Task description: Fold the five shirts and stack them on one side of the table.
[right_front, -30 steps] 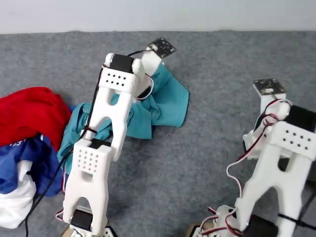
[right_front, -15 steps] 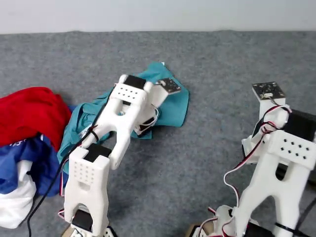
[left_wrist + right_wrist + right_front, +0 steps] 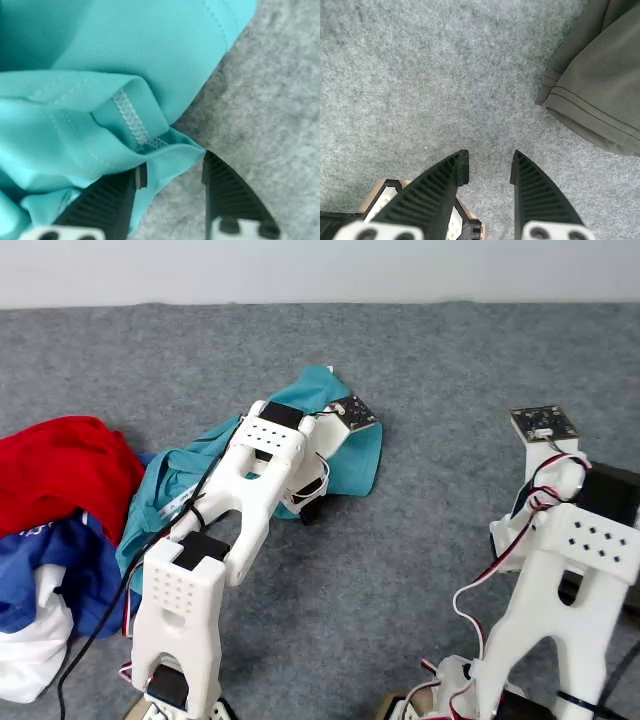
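Observation:
A teal shirt [image 3: 350, 445] lies crumpled in the middle of the grey table. My left gripper [image 3: 307, 503] is down at its near edge. In the left wrist view the gripper [image 3: 172, 167] is open, and a folded hem corner of the teal shirt [image 3: 125, 100] lies between its fingertips. My right gripper [image 3: 488, 165] hangs open over bare carpet with nothing in it. An olive-grey shirt [image 3: 600, 85] lies just beyond it. At the left edge of the table, a red shirt [image 3: 60, 475], a blue shirt [image 3: 40, 565] and a white shirt [image 3: 25, 655] are heaped together.
The right arm [image 3: 560, 540] stands at the right side. Grey carpet [image 3: 430, 390] covers the table, with open room between the arms and along the far side. A black cable [image 3: 80, 640] runs down beside the left arm's base.
The left arm has swung down from above the far side of the teal shirt to its near edge. The shirt lies much as it did. The right arm has shifted only slightly.

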Motion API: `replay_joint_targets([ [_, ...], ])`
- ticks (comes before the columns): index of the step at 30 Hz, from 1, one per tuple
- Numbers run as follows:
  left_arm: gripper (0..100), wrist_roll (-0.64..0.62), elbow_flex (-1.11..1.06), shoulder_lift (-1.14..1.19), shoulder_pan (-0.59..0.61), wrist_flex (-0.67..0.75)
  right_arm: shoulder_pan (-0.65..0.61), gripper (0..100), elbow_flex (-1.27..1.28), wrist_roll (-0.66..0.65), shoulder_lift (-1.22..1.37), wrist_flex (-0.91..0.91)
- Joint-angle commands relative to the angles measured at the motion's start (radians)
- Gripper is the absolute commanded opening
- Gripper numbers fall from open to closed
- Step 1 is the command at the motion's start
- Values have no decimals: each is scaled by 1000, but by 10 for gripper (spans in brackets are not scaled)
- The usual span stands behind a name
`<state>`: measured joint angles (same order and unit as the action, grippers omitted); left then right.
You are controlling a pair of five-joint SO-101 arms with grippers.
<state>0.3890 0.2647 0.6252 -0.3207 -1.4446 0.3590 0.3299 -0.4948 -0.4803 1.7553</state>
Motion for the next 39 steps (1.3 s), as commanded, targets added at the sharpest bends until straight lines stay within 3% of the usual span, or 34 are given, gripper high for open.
replay_joint_targets([
  [1, 193, 6, 12, -40, -11, 20, -10, 151, -6, 11, -25, 39],
  [9, 186, -55, 179, 135, -20, -51, -10, 148, -6, 11, -30, 41],
  [15, 9, -71, 354, 229, -26, -158, -12, 147, -6, 11, -31, 41],
  [20, 13, -71, 541, 198, -26, -299, -8, 147, -6, 6, -31, 41],
  [26, 13, -77, 618, 51, -21, -313, -12, 147, -8, 6, -31, 41],
  [39, 13, -72, 616, -493, -98, -313, -13, 147, -6, 6, -31, 36],
])
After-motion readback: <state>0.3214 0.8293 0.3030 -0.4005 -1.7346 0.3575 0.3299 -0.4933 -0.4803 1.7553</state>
